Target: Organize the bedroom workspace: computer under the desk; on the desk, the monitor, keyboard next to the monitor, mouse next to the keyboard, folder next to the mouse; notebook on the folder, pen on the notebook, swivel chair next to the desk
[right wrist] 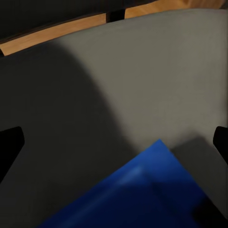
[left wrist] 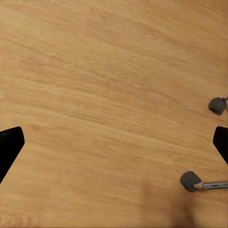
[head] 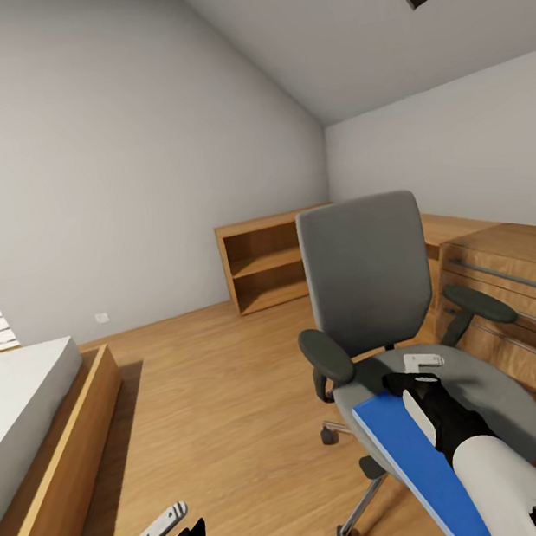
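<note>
Nearest my head camera is the right arm's white forearm, running up from the lower right corner to the right gripper [head: 420, 370], which hangs over the grey seat of the swivel chair [head: 367, 272]. The folder [head: 418, 470], flat and bright blue, lies on that seat with its long side overhanging the front edge toward me; the gripper sits above its far end, just beside the corner nearest the chair back. In the right wrist view I see the folder's corner [right wrist: 142, 190] on the grey seat between the two dark fingertips [right wrist: 9, 147], which stand wide apart at the frame's edges and clamp nothing; whether they touch the folder I cannot tell. The left gripper [head: 169, 531] hangs low over the wood floor [head: 212, 401], well apart from the chair. In the left wrist view its fingertips [left wrist: 9, 147] are likewise spread and hold nothing, with bare floor between them and two of the chair's castors [left wrist: 190, 180] to one side. The chair stands upright, back toward the far wall, just beside a slatted wooden unit [head: 529, 301] on my right. A low open wooden cabinet [head: 263, 264] stands behind it; I see nothing on its shelves. A bed [head: 30, 415] in a wooden frame lies at left.
</note>
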Controlling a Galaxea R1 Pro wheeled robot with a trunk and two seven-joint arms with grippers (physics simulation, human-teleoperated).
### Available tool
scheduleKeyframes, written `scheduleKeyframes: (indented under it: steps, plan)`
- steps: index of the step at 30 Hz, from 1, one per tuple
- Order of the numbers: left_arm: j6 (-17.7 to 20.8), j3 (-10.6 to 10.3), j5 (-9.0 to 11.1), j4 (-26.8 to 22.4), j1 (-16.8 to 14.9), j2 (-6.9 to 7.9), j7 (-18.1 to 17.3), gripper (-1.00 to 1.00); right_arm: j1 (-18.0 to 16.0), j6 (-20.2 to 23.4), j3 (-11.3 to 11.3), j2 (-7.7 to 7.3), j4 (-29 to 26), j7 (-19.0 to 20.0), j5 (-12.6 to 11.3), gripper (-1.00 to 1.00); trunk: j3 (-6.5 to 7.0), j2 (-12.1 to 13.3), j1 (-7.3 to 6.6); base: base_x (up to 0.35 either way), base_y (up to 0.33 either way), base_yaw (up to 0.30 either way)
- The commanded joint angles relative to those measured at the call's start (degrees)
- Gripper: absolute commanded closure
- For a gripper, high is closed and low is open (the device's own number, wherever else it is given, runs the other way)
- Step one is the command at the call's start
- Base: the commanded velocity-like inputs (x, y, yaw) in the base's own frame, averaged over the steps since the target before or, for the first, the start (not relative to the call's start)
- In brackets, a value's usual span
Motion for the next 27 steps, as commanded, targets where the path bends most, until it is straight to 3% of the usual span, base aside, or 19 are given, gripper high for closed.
scheduleKeyframes:
  steps: [1, 27]
  plan:
    - [0.17, 0.06, 0.6, -0.1, 0.0, -0.04, 0.35, -1.0, -0.02, 0.37, -0.26, 0.07, -0.1, 0.07, 0.49, -1.0, 0.04, -0.02, -0.01, 0.0, 0.0, -0.002]
    - [0.17, 0.0, 0.6, -0.08, 0.0, -0.1, 0.35, -1.0, -0.02, 0.35, -0.26, 0.07, -0.19, 0.15, 0.49, -1.0, 2.24, -0.02, -0.01, 0.0, 0.0, 0.0]
